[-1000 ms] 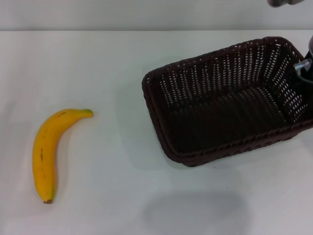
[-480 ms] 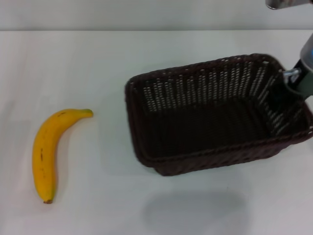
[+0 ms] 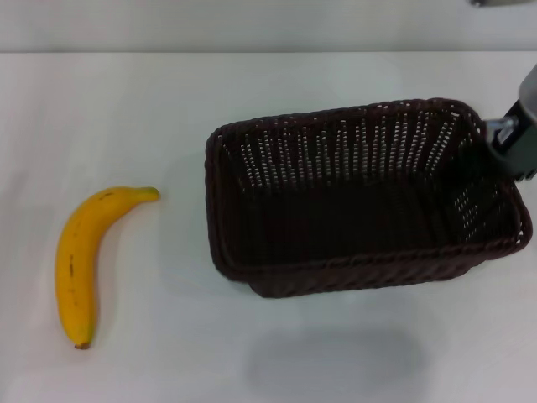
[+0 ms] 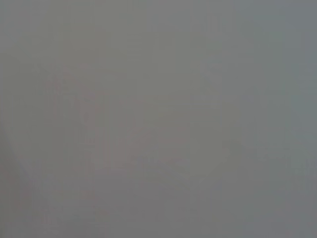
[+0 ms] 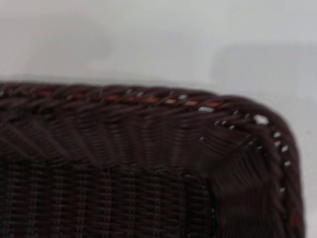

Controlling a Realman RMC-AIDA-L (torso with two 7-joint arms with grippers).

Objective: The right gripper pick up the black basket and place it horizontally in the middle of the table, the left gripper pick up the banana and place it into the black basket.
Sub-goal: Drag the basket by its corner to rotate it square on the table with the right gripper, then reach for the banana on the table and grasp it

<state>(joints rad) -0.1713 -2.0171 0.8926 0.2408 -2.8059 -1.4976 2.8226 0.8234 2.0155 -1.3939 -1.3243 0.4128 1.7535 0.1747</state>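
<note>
The black basket (image 3: 336, 151) rests on the white table (image 3: 168, 101) at centre-right, long side across the view, its shadow on the tabletop in front of it. My right gripper (image 3: 503, 137) comes in from the right edge and is opening at the basket's right end rim. The right wrist view looks down on a corner of the basket (image 5: 124, 148), with its braided rim and the table (image 5: 148, 39) beyond. The banana (image 3: 77, 260) lies on the table at the near left, stem pointing away, well apart from the basket. My left gripper is out of view.
The left wrist view shows only a plain grey surface. The table's far edge (image 3: 268, 52) runs across the back. Bare tabletop lies between the banana and the basket.
The basket has travelled left toward the table's middle and turned to lie level across the view, carried by my right gripper. The banana has not moved.
</note>
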